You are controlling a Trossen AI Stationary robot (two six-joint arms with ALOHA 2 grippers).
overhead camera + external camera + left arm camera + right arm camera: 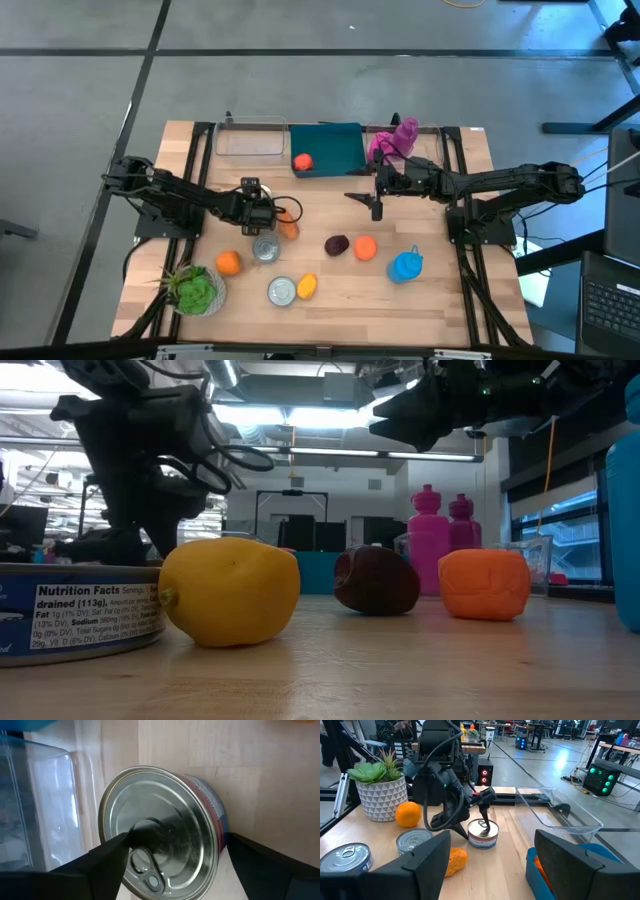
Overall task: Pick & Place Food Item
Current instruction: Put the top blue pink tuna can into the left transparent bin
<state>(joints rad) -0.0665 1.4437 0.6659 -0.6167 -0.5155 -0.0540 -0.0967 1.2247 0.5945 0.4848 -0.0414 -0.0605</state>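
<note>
Straddling tin [165, 827], left gripper [170, 865] agape

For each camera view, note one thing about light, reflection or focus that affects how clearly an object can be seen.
Low view: bright ceiling lights behind leave the left gripper a dark silhouette. Left wrist view: the can lid mirrors a dark finger. Right wrist view: the near fingers are blurred.

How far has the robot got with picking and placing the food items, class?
Done: one orange food item already lies in the teal bin. In hand: the left gripper is down over a tin can, fingers open either side, not yet lifted. Left: the lemon, the dark plum-like piece and the orange block sit on the table. The right gripper hangs open near the bin.
</note>
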